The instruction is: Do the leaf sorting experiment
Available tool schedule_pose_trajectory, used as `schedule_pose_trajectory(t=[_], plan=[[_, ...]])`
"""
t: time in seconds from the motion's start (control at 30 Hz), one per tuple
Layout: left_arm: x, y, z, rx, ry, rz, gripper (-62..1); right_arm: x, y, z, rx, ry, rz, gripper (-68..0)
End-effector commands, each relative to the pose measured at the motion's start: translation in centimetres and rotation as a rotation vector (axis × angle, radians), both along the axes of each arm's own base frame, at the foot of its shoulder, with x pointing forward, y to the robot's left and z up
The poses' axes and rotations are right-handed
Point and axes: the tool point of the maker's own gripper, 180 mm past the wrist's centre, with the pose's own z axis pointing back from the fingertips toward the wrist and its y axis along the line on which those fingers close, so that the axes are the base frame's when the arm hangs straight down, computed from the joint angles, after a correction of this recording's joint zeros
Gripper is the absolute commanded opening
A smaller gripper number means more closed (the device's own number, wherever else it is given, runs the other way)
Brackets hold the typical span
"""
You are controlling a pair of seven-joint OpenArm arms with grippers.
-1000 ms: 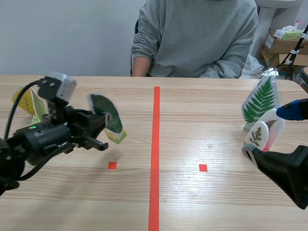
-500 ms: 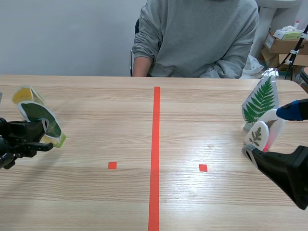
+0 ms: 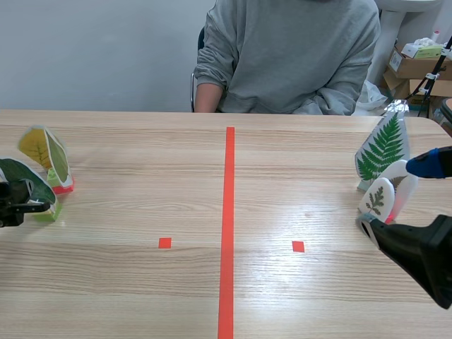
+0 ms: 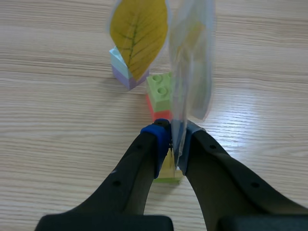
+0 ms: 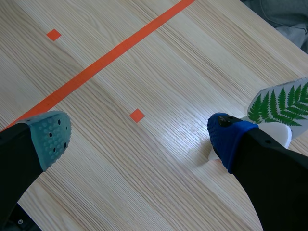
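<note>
Left end effector (image 4: 172,137) clamps a laminated green leaf card (image 3: 20,175); right end effector (image 5: 137,139) gapes wide.

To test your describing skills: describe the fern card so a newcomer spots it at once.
Go to the right end of the wooden table. Of the three leaf cards standing there, the fern card is the tallest, pointed one farther back, with a green feathery frond; the small rounded cards show only dark sprigs.
</note>
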Motion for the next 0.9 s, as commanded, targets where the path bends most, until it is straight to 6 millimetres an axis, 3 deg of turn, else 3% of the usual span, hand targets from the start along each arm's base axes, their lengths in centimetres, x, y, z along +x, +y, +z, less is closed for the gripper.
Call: schedule_pose_trajectory(t=[0.0, 0.3, 0.4, 0.53, 0.67, 0.73, 0.87], plan=[[0.5, 0.3, 1.3, 0.012, -0.041, -0.003, -56.9, 0.2, 0.1, 0.3, 0.008, -0.012, 0.006, -9.7], [0.4, 0.4, 1.1, 0.014, -0.031, 0.008, -55.4, 0.2, 0.1, 0.3, 0.004, -0.008, 0.005, -9.7], [0.4, 0.4, 1.1, 0.014, -0.031, 0.008, -46.5, 0.2, 0.1, 0.3, 0.004, -0.008, 0.005, -9.7], [0.4, 0.4, 1.1, 0.013, -0.029, 0.008, -24.8, 0.2, 0.1, 0.3, 0.004, -0.008, 0.005, -9.7], [0.1, 0.5, 0.8, 0.008, -0.025, 0.011, -8.0, 0.2, 0.1, 0.3, 0.004, -0.008, 0.005, -9.7], [-0.3, 0.5, 0.6, 0.009, -0.023, 0.011, -4.2, 0.2, 0.1, 0.3, 0.004, -0.008, 0.005, -9.7], [-2.1, 0.7, -0.6, 0.017, 0.011, 0.006, -3.7, 0.1, 0.1, 0.2, 0.003, -0.007, 0.005, -9.7]])
